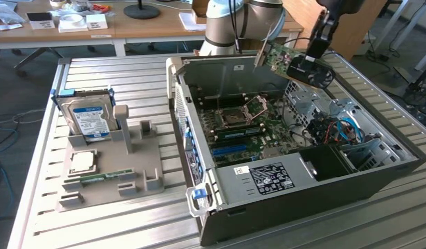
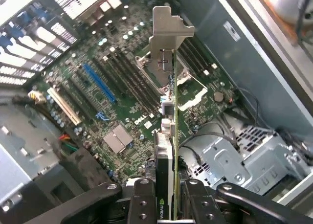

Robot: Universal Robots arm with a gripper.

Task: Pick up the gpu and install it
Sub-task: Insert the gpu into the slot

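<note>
The gpu (image 1: 285,58) hangs tilted in the air over the back of the open computer case (image 1: 379,171), its green board and black fan shroud showing. My gripper (image 1: 316,49) is shut on its upper end. In the wrist view the gpu (image 2: 169,111) is seen edge-on, clamped between my fingers (image 2: 142,197), with its grey metal bracket (image 2: 166,33) at the far end. It is well above the motherboard (image 2: 122,106), which shows a blue slot (image 2: 98,82) and a white slot (image 2: 63,106) off to one side of the card's line.
At the exterior view's left, a grey fixture tray (image 1: 140,155) holds a blue-labelled hard drive (image 1: 88,116), a processor (image 1: 82,161) and a green memory stick (image 1: 102,176). Drive cages and cables (image 1: 344,129) fill the case's right end. The arm's base (image 1: 233,26) stands behind the case.
</note>
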